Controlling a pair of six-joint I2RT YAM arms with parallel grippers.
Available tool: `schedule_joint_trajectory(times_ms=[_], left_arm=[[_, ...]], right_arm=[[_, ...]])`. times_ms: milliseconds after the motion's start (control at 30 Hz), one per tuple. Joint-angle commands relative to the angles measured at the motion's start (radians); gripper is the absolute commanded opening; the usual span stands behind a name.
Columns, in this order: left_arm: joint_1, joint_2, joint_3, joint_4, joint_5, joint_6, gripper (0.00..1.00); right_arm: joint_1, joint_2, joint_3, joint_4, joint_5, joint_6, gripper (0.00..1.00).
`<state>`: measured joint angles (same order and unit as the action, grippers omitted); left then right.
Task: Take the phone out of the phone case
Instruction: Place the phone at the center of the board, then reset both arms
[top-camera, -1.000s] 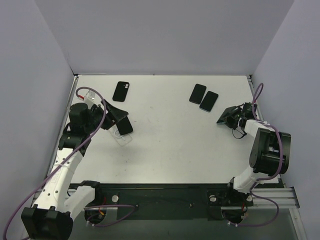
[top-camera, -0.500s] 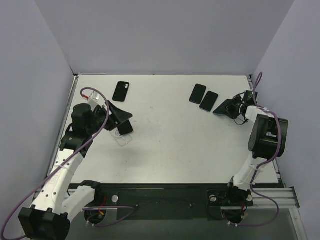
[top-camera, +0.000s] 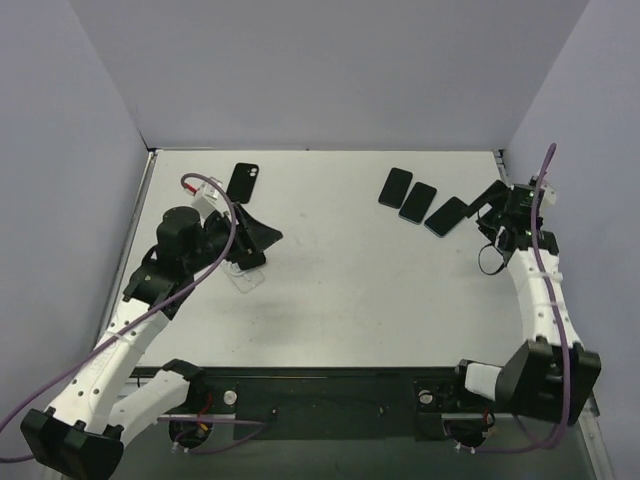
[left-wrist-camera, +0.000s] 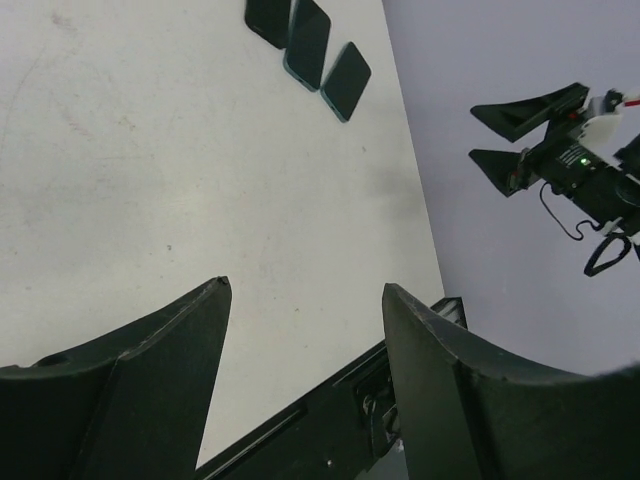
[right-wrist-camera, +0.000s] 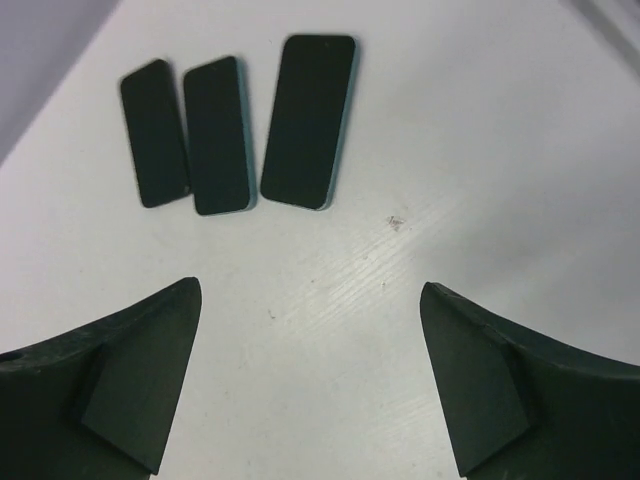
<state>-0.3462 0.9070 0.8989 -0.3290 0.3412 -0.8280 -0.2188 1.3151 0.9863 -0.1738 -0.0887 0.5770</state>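
My right gripper (top-camera: 492, 203) (right-wrist-camera: 310, 288) is open and empty, hovering just right of a dark phone (top-camera: 447, 216) (right-wrist-camera: 310, 120). That phone lies flat beside two more phones (top-camera: 417, 202) (top-camera: 395, 187) at the back right. My left gripper (top-camera: 262, 247) (left-wrist-camera: 306, 286) is open too, with nothing between its fingers. It hangs over a clear phone case (top-camera: 245, 275) at the left. A black phone or phone case (top-camera: 243, 182) lies behind the left gripper; I cannot tell whether it is a bare phone, a phone with a case on or just an empty case.
The three phones show at the top of the left wrist view (left-wrist-camera: 308, 45), with the right gripper (left-wrist-camera: 540, 125) beyond the table's right edge. Purple walls close in the table (top-camera: 350, 290) on three sides. A black rail (top-camera: 330, 385) runs along the near edge.
My right gripper carried the dark phone to the back, laid it beside the other two, opened and drew back to the right. My left gripper moved slightly right, staying open.
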Motion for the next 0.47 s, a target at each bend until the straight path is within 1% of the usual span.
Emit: schedule_joint_trajectory(times_ms=[0, 33, 133, 200, 300, 433], left_arm=[[-0.106, -0.002, 0.146, -0.013, -0.163, 0.108, 0.72], [-0.125, -0.005, 0.168, -0.012, -0.177, 0.119, 0.72], [-0.154, -0.031, 0.218, -0.004, -0.217, 0.154, 0.73], [-0.165, -0.054, 0.241, -0.002, -0.235, 0.173, 0.73], [-0.168, -0.088, 0.256, -0.002, -0.266, 0.191, 0.73], [-0.168, -0.14, 0.271, -0.03, -0.32, 0.217, 0.74]], right_arm=[[0.112, -0.262, -0.003, -0.122, 0.208, -0.069, 0.86], [0.14, -0.343, 0.009, -0.139, 0.255, -0.084, 0.86], [0.238, -0.471, 0.049, -0.164, 0.31, -0.095, 0.86], [0.259, -0.554, 0.069, -0.168, 0.293, -0.095, 0.87], [0.262, -0.658, 0.06, -0.116, 0.242, -0.091, 0.87], [0.262, -0.763, 0.029, -0.056, 0.242, -0.097, 0.87]])
